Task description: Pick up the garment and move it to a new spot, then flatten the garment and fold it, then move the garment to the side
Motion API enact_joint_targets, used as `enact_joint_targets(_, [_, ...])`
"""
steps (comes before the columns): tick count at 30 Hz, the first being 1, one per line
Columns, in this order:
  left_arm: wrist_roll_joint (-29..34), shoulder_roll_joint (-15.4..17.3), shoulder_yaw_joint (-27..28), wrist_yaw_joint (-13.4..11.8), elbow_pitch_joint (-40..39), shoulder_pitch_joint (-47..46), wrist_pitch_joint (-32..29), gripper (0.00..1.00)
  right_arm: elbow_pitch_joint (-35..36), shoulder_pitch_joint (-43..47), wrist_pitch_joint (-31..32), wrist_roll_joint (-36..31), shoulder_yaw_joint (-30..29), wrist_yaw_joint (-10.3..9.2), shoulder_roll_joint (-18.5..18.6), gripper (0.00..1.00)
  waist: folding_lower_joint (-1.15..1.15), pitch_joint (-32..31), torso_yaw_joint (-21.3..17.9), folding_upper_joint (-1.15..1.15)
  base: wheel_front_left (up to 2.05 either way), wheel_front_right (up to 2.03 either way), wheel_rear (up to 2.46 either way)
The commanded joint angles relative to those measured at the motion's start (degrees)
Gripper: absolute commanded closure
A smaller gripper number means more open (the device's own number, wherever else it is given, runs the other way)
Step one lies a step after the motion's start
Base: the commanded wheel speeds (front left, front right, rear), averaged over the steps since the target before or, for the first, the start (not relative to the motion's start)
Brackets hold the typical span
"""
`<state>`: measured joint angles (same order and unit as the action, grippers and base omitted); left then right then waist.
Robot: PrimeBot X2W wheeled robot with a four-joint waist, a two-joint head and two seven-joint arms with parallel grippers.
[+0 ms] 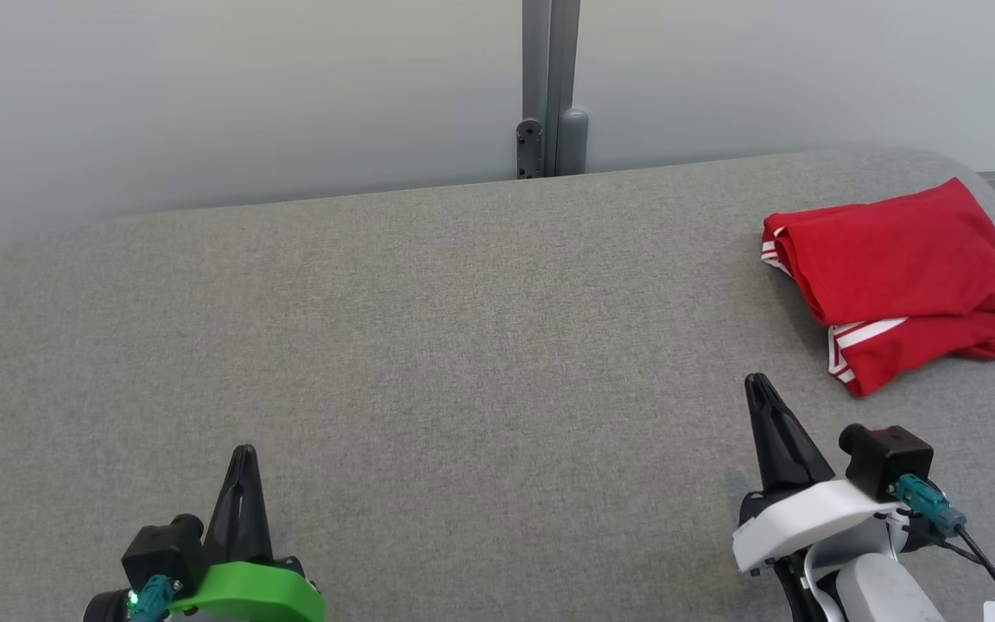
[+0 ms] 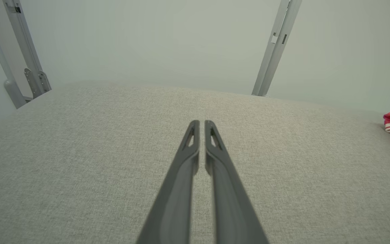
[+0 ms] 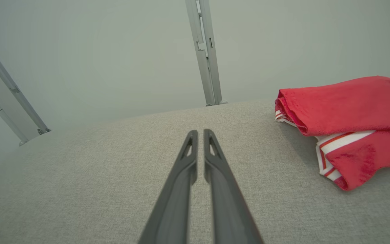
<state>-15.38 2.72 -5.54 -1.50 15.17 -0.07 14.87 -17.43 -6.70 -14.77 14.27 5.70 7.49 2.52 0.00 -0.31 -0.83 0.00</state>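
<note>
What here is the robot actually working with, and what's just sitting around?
For the job:
- red garment, folded over, lying far right
- grey table under it
- left gripper and right gripper, both shut, holding nothing

Just there:
- grey post behind the table
- pale wall
</note>
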Motion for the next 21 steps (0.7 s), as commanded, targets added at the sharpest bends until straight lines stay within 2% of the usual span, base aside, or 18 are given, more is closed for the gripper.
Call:
enact_joint_targets(1, [-2.48,0.09,0.6,0.32,-0.58,-0.94,-0.67,1.0,0.85,-0.69,0.43,2.53,-0.3,0.0,0.1,1.0,0.0,0.01,0.01,0.0,0.0,0.0,0.0])
enact_joint_targets(21, [-21.47,0.13,3.49,2.57,-0.92,-2.36,-5.89,1.0,1.58,-0.49,5.39,22.26,-2.89,0.0,0.62,1.0,0.0,0.09,0.15,0.0,0.0,0.0,0.0])
